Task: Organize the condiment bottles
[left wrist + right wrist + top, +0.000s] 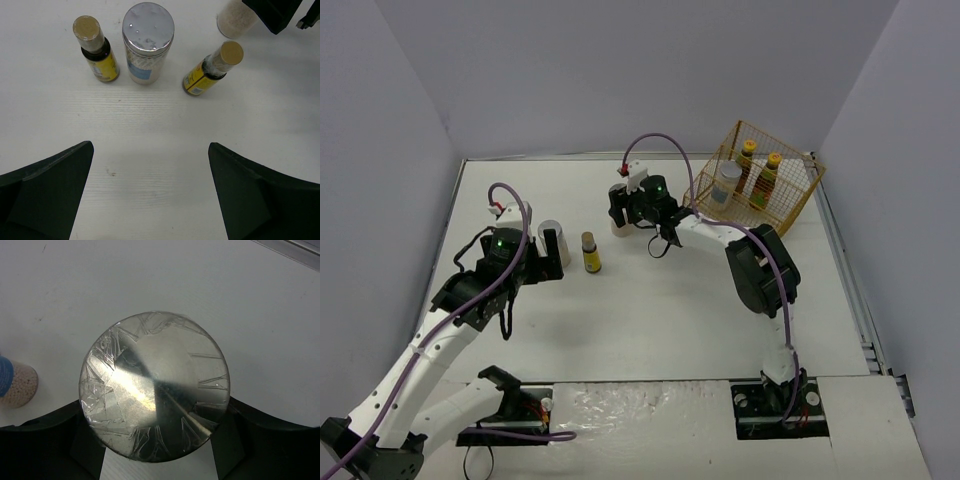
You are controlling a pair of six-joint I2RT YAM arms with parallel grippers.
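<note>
silver-lidded bottle (155, 390) stands between fingers of the right hand (155, 442).

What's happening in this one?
Two arms are sorting condiment bottles on a table. The right gripper has its jaws either side of a silver-lidded jar; whether they grip it yet is unclear. The left gripper is open and empty, facing two brown bottles and a second jar. The basket holds a brown pair and a third jar.
</note>
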